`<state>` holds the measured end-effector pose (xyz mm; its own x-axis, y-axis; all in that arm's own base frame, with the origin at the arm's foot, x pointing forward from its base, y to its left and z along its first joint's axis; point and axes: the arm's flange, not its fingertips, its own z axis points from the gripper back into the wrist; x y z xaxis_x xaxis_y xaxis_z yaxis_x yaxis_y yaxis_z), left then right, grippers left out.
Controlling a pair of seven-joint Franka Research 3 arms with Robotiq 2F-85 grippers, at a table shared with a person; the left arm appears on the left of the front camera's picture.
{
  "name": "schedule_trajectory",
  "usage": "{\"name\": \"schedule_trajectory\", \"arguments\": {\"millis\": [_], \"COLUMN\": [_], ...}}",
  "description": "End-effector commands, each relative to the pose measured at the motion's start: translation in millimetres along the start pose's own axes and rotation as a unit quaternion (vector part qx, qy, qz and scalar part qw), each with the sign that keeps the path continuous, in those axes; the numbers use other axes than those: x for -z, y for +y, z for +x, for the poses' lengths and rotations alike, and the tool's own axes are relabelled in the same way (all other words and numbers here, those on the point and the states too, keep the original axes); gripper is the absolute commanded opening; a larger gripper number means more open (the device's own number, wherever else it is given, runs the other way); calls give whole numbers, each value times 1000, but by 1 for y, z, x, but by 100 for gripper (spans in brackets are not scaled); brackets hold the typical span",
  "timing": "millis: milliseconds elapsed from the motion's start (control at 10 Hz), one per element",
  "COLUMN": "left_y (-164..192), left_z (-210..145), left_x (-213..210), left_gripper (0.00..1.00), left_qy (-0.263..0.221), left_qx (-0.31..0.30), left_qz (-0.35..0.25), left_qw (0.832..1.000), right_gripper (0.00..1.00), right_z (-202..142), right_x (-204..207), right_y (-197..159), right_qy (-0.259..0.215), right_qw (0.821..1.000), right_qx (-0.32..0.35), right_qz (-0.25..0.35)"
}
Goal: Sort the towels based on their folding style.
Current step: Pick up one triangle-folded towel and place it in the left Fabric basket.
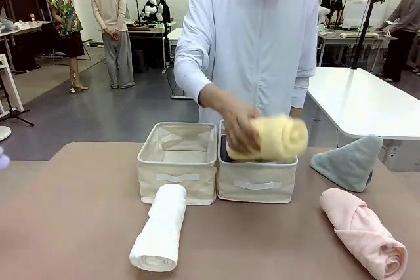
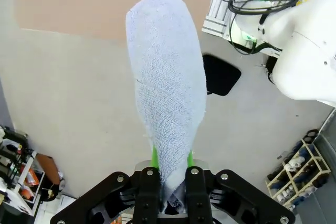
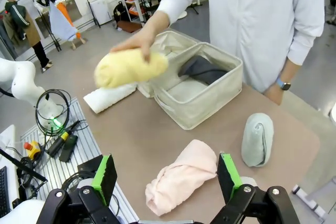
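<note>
In the left wrist view my left gripper is shut on a light blue towel, which hangs over the floor beside the table's edge. A person's hand holds a rolled yellow towel above the right-hand bin, and a dark grey towel lies inside that bin. On the table in front of the left bin lies a rolled white towel. My right gripper stands open above a rolled pink towel, with a teal-green folded towel beside it.
The two beige fabric bins stand side by side at the table's middle. The person stands right behind them at the far edge. A white table is off to the right. The left arm's white base and cables sit beside the table.
</note>
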<state>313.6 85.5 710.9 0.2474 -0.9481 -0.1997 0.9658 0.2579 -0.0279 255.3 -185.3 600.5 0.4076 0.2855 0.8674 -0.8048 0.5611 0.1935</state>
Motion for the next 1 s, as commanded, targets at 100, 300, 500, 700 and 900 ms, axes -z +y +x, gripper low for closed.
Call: {"name": "schedule_trajectory", "arguments": {"millis": [100, 300, 500, 700, 900], "left_y": [20, 43, 69, 88, 105], "left_z": [66, 128, 189, 249, 296], "left_x": [-35, -60, -63, -58, -46], "left_gripper": [15, 15, 15, 15, 15], "left_qy": [-45, -75, -91, -122, -114], "left_qx": [35, 74, 112, 154, 151], "left_qz": [48, 64, 51, 37, 61], "left_qw": [997, 992, 988, 980, 980], "right_gripper": [100, 100, 100, 100, 100], "right_z": [3, 3, 3, 3, 3], "right_x": [0, 0, 0, 0, 0], "right_y": [-1, -1, -1, -1, -1], "right_qy": [-13, -13, -13, -13, -13], "right_qw": [1000, 1000, 1000, 1000, 1000], "right_qx": [-9, -9, -9, -9, -9], "right_qz": [5, 5, 5, 5, 5]}}
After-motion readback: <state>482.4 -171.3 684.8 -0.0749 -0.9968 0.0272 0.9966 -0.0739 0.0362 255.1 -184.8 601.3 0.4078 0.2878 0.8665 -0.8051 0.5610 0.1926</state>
